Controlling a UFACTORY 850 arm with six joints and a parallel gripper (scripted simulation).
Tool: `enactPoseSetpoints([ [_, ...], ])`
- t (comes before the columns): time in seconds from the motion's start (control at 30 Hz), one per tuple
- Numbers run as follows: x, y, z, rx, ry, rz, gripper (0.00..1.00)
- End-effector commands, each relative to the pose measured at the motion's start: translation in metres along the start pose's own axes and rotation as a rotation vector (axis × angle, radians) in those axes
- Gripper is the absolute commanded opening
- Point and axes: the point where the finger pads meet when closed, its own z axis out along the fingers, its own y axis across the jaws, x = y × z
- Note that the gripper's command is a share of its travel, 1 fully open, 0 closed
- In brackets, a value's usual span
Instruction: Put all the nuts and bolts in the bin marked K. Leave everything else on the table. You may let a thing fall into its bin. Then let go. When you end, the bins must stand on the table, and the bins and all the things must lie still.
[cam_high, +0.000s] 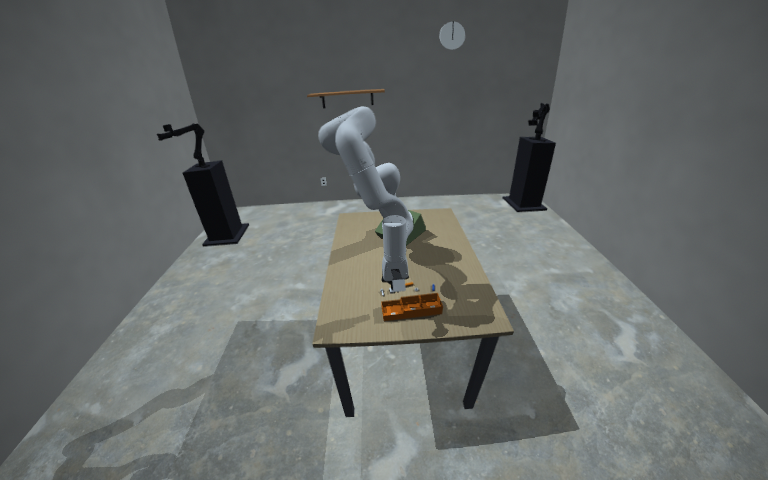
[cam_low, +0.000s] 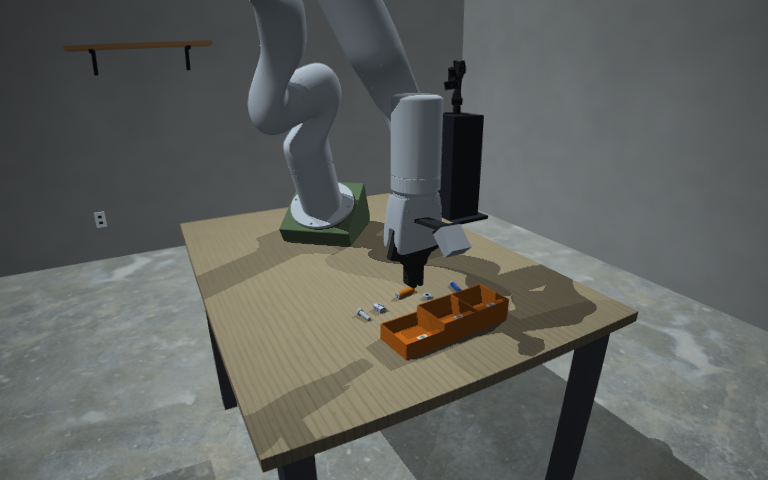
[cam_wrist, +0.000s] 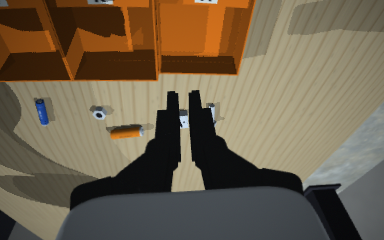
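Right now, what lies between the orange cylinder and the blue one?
A silver nut, apart from both the orange cylinder and the blue cylinder; the wrist view shows it plainly.

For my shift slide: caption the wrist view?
Slightly open black gripper above small grey nut, facing orange bins.
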Motion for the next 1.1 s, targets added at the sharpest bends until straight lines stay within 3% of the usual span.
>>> enactPoseSetpoints([
  [0.0,0.020,0.012,0.020,0.000,0.001,0.000,0.07],
  [0.33,0.027,0.018,0.033,0.000,0.001,0.000,0.07],
  [1.07,0.027,0.018,0.087,0.000,0.001,0.000,0.07],
])
